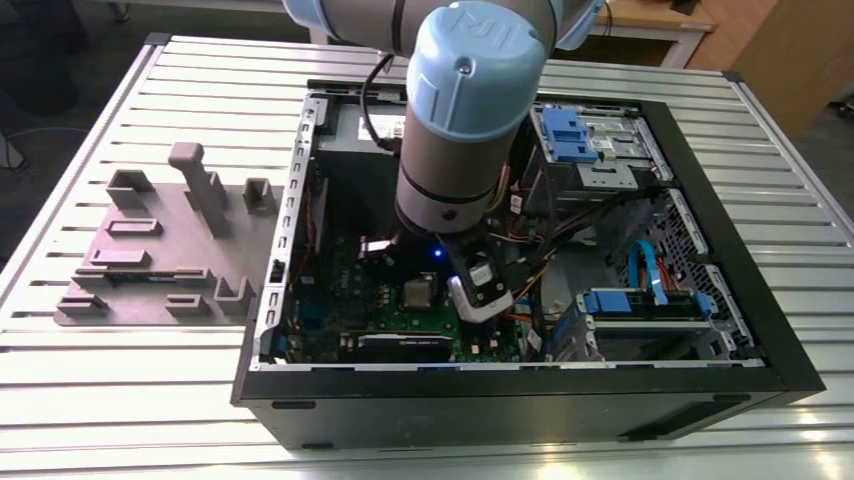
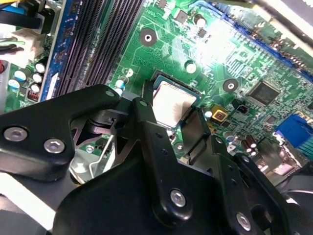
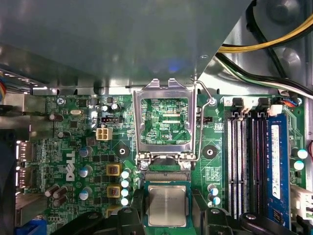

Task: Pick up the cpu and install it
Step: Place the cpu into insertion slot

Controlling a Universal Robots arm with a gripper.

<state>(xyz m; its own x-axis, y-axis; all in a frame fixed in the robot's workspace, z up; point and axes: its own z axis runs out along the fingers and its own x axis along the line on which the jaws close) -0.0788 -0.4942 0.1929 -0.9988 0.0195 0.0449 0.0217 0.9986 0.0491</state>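
Grey-and-blue arm (image 1: 467, 100) upright, wrist (image 1: 434, 205) straight down, claw (image 1: 471, 300) low, its two black fingers (image 3: 131, 219) well apart.

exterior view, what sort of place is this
Likely a robotics lab or test bench for PC assembly: a robot arm reaches into an open computer case on a slatted metal table, with a grey fixture tray beside it.

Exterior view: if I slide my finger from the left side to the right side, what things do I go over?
Grey tray → cpu inside the computer → lower blue clip. I left out the arm, because it overlaps the middle.
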